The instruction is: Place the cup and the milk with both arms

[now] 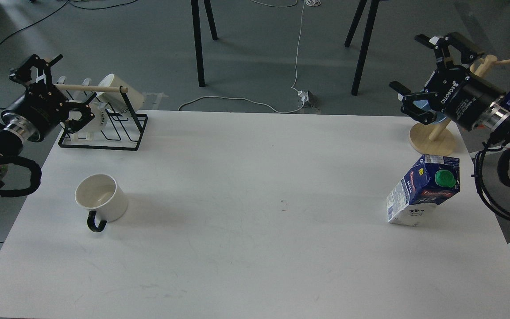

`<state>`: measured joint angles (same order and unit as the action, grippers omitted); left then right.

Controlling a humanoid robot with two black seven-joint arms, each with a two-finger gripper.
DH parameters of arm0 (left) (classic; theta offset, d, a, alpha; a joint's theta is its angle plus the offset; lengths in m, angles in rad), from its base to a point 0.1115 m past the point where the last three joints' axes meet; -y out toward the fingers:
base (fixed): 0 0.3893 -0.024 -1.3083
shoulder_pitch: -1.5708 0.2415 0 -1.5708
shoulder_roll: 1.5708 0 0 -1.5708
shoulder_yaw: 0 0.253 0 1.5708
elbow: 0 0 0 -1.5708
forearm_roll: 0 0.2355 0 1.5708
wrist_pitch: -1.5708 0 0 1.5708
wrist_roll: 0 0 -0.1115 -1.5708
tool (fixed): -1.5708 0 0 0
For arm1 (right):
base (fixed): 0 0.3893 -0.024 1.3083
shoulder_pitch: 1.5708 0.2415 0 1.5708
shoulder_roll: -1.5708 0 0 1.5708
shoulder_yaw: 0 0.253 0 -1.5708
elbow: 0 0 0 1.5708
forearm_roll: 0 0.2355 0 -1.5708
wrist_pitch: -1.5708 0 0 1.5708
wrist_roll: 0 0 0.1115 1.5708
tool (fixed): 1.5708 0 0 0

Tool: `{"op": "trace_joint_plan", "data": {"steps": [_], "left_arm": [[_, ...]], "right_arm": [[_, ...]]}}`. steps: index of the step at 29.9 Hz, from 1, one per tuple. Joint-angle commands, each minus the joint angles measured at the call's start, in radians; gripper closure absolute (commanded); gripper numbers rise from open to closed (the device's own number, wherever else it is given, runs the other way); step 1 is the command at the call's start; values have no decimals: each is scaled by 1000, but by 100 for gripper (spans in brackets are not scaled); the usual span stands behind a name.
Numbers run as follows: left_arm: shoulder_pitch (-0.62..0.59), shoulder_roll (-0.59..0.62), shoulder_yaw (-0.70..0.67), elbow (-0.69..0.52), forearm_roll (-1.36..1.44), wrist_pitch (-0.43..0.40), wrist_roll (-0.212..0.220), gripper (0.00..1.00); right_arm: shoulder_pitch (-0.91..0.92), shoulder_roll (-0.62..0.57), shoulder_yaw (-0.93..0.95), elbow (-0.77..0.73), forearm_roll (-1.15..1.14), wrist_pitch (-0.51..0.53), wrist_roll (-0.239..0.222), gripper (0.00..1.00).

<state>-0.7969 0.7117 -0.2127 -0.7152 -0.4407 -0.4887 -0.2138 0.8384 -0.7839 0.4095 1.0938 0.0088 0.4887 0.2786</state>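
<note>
The cup [102,198], a white mug with a cream inside and a black loop handle toward me, stands upright on the left part of the white table [255,248]. The milk [424,189], a dark blue gable-top carton with a green cap, stands upright at the right side. My left gripper [56,88] hovers open above the table's far left corner, well behind the cup, holding nothing. My right gripper [419,73] is open and empty, raised above the far right corner, behind the milk.
A black wire rack [104,133] with a wooden bar and cream mugs sits at the far left corner, just behind my left gripper. A wooden mug tree [432,139] stands at the far right, partly behind my right gripper. Black stand legs and cables lie on the floor beyond.
</note>
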Motion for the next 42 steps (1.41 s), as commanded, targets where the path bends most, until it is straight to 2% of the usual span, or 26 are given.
{"op": "trace_joint_plan", "data": {"steps": [1,6,11,15,19,22,28,37,42], "left_arm": [[15,0,-2,0,0,0,-4,0],[16,0,-26,5,-3,0,-29,0],[16,-35,-135,46,-15,0,-32,0],[12,-60,-151,89,-16,0,-30,0],[-8,-61,-151,215,19,0,-18,0],[-76,-54,-145,310,141,0,-18,0],[-114,101,-151,355,430,0,-18,0],[-116,245,-148,353,611,0,-12,0],[-130,279,-154,292,741,0,-6,0]], "right_arm": [[-2,3,14,-5,2,0,2,0],[-13,3,15,-8,2,0,1,0],[-13,5,11,-5,0,0,2,0],[-21,5,14,-3,0,0,2,0],[-22,-3,15,-5,0,0,2,0],[-30,-8,15,-11,-1,0,2,0],[-35,-12,15,-14,-1,0,2,0],[-45,-28,15,-11,-1,0,2,0],[-54,-29,15,-12,-1,0,2,0]]}}
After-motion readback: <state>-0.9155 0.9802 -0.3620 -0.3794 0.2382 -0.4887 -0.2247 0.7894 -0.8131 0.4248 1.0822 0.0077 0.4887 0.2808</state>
